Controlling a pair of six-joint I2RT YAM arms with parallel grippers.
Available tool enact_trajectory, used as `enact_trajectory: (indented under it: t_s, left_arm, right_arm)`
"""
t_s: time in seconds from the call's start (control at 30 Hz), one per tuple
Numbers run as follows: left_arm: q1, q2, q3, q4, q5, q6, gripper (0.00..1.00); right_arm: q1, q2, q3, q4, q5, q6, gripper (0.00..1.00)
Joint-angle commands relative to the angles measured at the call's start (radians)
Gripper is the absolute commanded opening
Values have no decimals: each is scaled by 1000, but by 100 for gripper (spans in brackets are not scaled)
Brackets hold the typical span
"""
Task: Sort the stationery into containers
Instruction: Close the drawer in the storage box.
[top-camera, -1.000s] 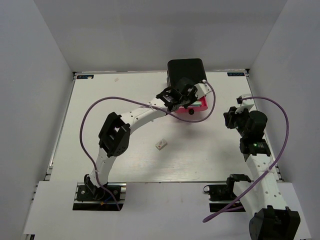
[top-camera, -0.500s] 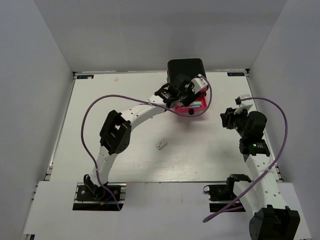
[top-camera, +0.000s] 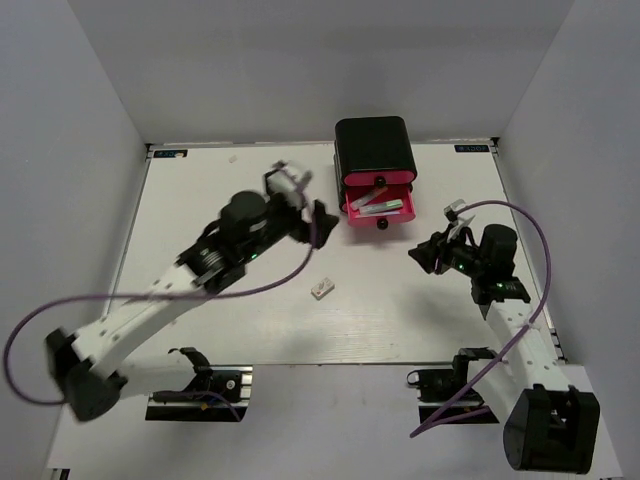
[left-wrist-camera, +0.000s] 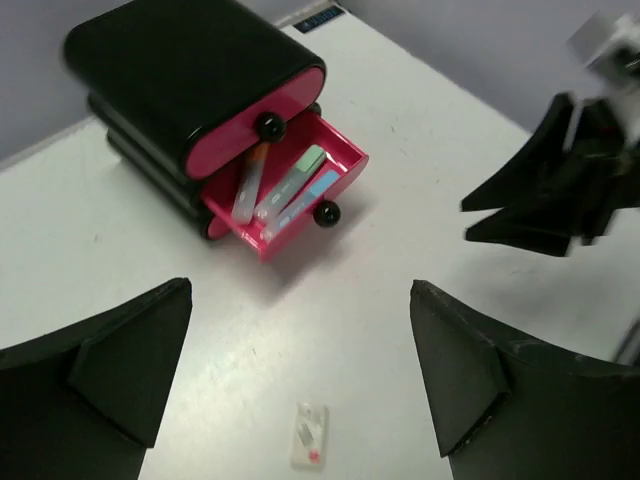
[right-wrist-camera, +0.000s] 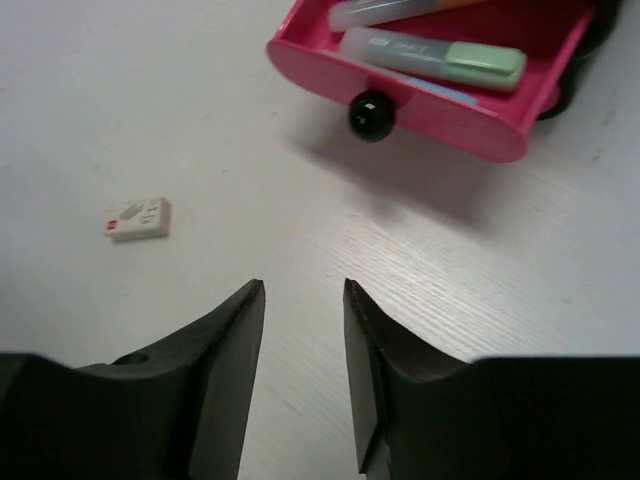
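Both grippers hang empty near the open bright pink plastic drawer (left-wrist-camera: 290, 225).

The left gripper (left-wrist-camera: 300, 290) gapes wide; the small white eraser block (left-wrist-camera: 309, 435) lies on the table between its fingers, and the glossy black boxy cabinet (left-wrist-camera: 180, 60) stands beyond. The right gripper (right-wrist-camera: 302, 290) is narrowly parted, with the eraser ahead to its left and the drawer's pens, one pale green-capped marker (right-wrist-camera: 430, 52) among them, ahead to its right.

In the top view the left gripper (top-camera: 316, 222), at 12 o'clock of the eraser (top-camera: 321, 290), is blurred, and the pens (top-camera: 378, 205) in the open pink drawer (top-camera: 408, 212) are too small to tell apart. The right wrist view cuts that drawer at 12 o'clock, clipping the orange-capped pen (right-wrist-camera: 380, 12); the light blue pen (right-wrist-camera: 440, 92) is mostly hidden behind the drawer's front wall
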Motion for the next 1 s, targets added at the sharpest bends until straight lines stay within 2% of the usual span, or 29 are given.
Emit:
enact_trajectory:
  t_s: [0.0, 0.03, 0.1, 0.17, 0.27, 0.33, 0.43, 0.57, 0.67, 0.97]
  left_arm:
    - [13, -184, -188, -154, -125, -276, 100]
    - [13, -294, -242, -154, -136, -307, 100]
    - [13, -398, -383, -177, -127, -333, 100]
    - [13, -512, -457, -217, -159, -371, 100]
    - [13, -606, -500, -297, -182, -380, 100]
    - [13, -679, -514, -349, -216, -380, 100]
    - [13, -732, -500, -372, -230, -368, 100]
    - [13, -766, -511, -369, -250, -377, 100]
    - [13, -757, -511, -369, -231, -377, 100]
    - [13, -748, -511, -369, -222, -377, 100]
  right_arm:
    - [12, 72, 14, 81, -111, 87, 42]
    - [74, 89, 16, 113, -117, 134, 41]
    - [96, 177, 25, 158, -65, 203, 41]
    - [134, 293, 72, 169, -39, 265, 45]
    - [173, 391, 134, 190, -45, 331, 57]
    - [183, 456, 148, 204, -32, 374, 59]
    - [193, 517, 185, 231, 0, 437, 62]
    - [200, 562, 194, 325, 50, 518, 62]
    - [200, 615, 221, 347, 116, 541, 62]
    - [202, 740, 275, 397, 181, 572, 60]
